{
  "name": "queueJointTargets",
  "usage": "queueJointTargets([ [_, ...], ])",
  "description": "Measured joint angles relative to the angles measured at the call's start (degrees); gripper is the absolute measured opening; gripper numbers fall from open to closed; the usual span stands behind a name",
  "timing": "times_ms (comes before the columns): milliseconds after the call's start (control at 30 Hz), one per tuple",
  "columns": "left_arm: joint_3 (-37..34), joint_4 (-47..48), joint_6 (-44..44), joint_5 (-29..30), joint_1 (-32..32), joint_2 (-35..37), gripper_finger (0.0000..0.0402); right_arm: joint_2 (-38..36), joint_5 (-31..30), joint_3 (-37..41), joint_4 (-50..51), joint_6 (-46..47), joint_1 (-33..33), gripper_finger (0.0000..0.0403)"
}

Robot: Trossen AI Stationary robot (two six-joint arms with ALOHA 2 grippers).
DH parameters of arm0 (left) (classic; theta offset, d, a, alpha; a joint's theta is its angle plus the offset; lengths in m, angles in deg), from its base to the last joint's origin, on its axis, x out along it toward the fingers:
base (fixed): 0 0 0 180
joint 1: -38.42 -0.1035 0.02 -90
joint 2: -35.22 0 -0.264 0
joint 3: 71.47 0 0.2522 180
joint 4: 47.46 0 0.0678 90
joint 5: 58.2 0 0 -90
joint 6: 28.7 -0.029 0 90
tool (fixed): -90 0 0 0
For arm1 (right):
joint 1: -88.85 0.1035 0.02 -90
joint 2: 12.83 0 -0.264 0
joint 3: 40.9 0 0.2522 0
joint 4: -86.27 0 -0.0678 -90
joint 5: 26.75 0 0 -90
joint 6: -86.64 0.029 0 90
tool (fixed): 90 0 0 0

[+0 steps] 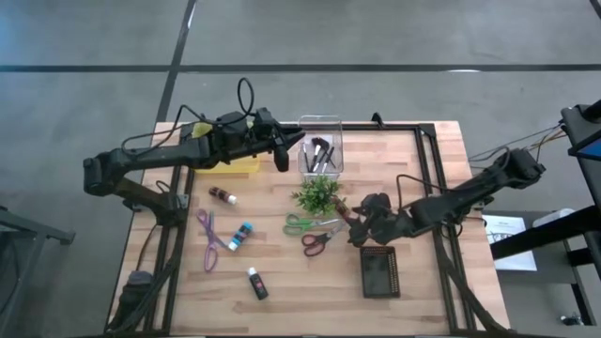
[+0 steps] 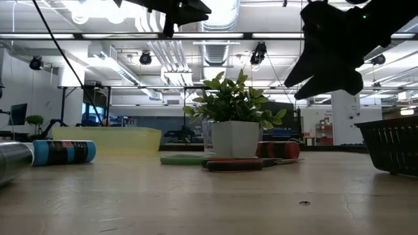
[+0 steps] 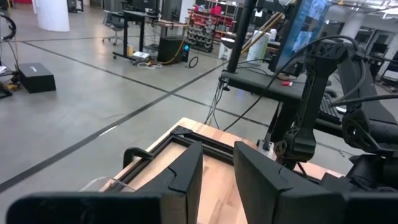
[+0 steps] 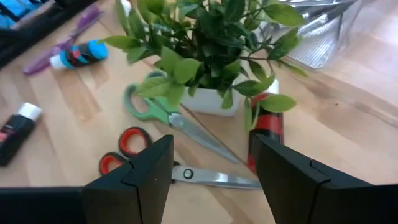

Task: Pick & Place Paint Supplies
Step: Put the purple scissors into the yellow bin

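Paint supplies lie scattered on the table (image 1: 413,160), and the right gripper (image 4: 211,165) hangs over some of them with its fingers (image 4: 149,174) spread apart and holding nothing; between them show the red-handled scissors (image 4: 155,165), the green-handled scissors (image 4: 158,109) just beyond, and a red-and-black tube (image 4: 267,127) half hidden behind the potted plant (image 4: 211,56). The plant's leaves also cover part of the green-handled scissors in the right wrist view. The left gripper (image 3: 217,171) is raised above the clear container (image 1: 320,150) at the table's far edge, fingers (image 3: 186,177) a narrow gap apart and empty; its wrist view looks out across the room. Brushes (image 1: 319,153) stand in that container. Farther left lie the purple-handled scissors (image 1: 208,239), a blue tube (image 1: 241,235), a brown tube (image 1: 223,195) and a black tube with white cap (image 1: 256,283). A dark basket (image 1: 380,272) sits near the right arm, cut off at the low view's edge. A yellow tray (image 1: 235,166) lies partly under the left arm.
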Motion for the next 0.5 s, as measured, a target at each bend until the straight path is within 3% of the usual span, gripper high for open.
queueJointTargets([
  [267, 0.0, 0.4, 0.0, -0.2, 0.2, 0.0, 0.0099, 4.7, 8.6, -1.8, 3.7, 0.3, -4.4, 0.0215],
  [500, 0.0, 0.8, 0.0, -0.2, 0.3, 0.0, 0.0099, 7.1, 9.0, -1.8, 3.6, 1.4, -5.6, 0.0215],
])
